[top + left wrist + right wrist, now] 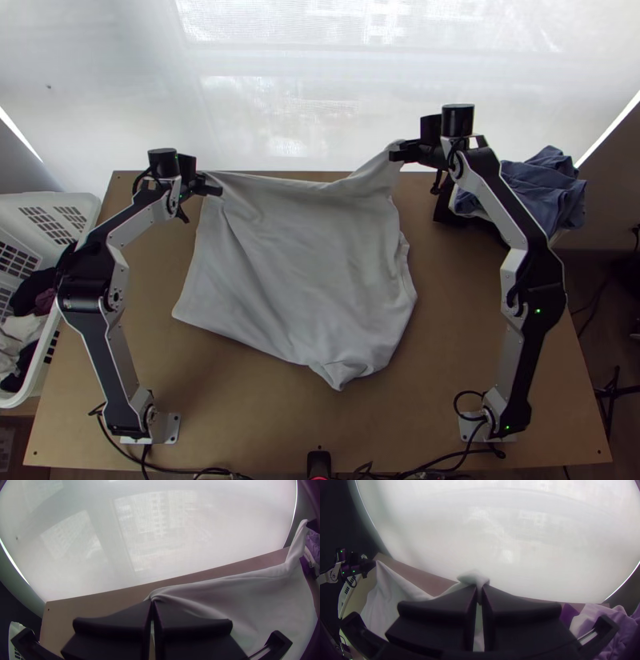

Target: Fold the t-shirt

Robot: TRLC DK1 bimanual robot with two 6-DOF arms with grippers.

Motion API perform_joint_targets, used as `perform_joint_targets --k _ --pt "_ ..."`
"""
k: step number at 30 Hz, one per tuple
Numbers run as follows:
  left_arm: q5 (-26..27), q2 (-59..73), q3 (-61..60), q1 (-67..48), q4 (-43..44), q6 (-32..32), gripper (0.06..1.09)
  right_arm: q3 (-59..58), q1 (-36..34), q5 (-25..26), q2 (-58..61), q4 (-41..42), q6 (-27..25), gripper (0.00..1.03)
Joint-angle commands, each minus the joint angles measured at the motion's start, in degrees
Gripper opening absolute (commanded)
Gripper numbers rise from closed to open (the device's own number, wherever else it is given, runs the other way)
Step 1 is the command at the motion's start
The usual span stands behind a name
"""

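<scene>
One pale t-shirt (304,264), spread on table (264,400), left hand (216,190) pinching one end, right hand (398,152) gripping a raised end

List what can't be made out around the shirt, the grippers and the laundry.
T-shirt, underside: top view, beneath its visible surface.
Part pinched in the left gripper: left wrist view, behind the fingers.
Part pinched in the right gripper: right wrist view, behind the fingers.
Laundry basket, outer side: top view, cut off by the left edge.

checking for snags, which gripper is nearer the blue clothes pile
Right. The right gripper is just left of the pile; the left gripper is farther off, across the t-shirt
</scene>
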Motion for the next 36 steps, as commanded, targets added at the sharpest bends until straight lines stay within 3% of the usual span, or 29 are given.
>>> perform_joint_targets --k 1,11,28,32,34,35,36 --pt "1.4 -5.81 -7.73 0.34 2.01 0.22 0.09 -6.92 0.21 0.02 -5.28 0.04 0.29 0.03" --pt "1.4 -8.98 -9.4 0.16 1.92 -0.22 0.09 -11.23 0.03 0.02 -6.6 1.79 -0.24 0.03" --pt "1.4 -6.95 -8.87 -1.59 0.95 0.05 0.09 4.68 1.52 0.02 16.96 4.08 -3.41 0.05" --pt "1.4 -6.78 -8.96 -2.3 0.78 -0.04 0.09 6.88 1.26 0.19 19.07 3.81 -3.58 0.51" --pt "1.4 -6.78 -8.96 -2.56 0.69 -0.04 0.09 7.93 1.0 0.63 19.42 2.5 -3.58 0.86" --pt "1.4 -6.78 -8.96 -2.74 0.69 -0.13 0.09 8.81 0.91 0.9 19.51 0.91 -3.58 0.96" --pt "1.4 -6.87 -8.96 -2.83 0.69 -0.13 0.09 9.16 0.56 0.9 19.42 -0.23 -3.41 0.98"
